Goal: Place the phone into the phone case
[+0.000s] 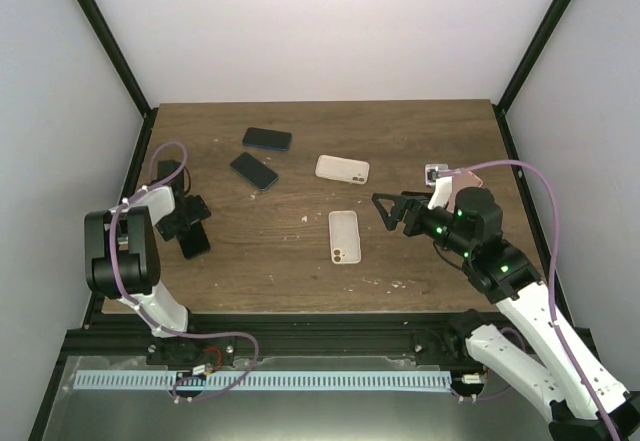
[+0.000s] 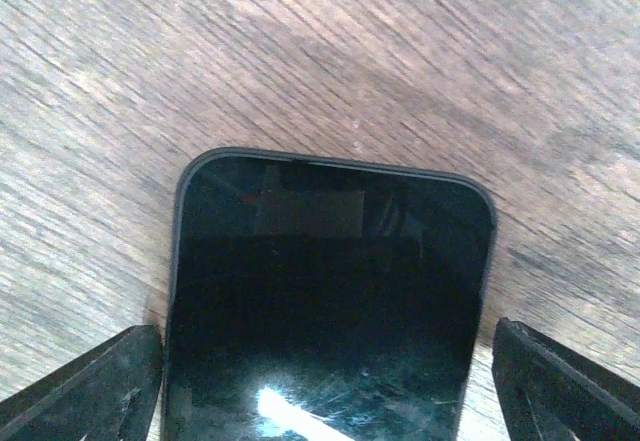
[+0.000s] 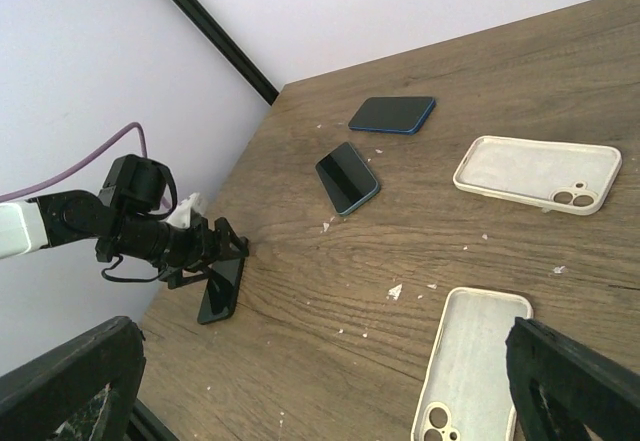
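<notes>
Left hand (image 1: 191, 225) spread astride black phone (image 2: 330, 301); cream case (image 1: 343, 236) well apart

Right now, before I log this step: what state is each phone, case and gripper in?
Left phone: flat, screen up, uncased.
Left gripper: open, straddling that phone, not clamped.
Right gripper: open, holding nothing.
Near case: empty, hollow side up.
Far case: empty, hollow side up.
Middle phone: flat, uncased.
Far phone: flat, uncased.

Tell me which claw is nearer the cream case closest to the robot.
Right. The right claw hangs open just right of the cream case. The left claw sits far left, open astride a black phone.
</notes>
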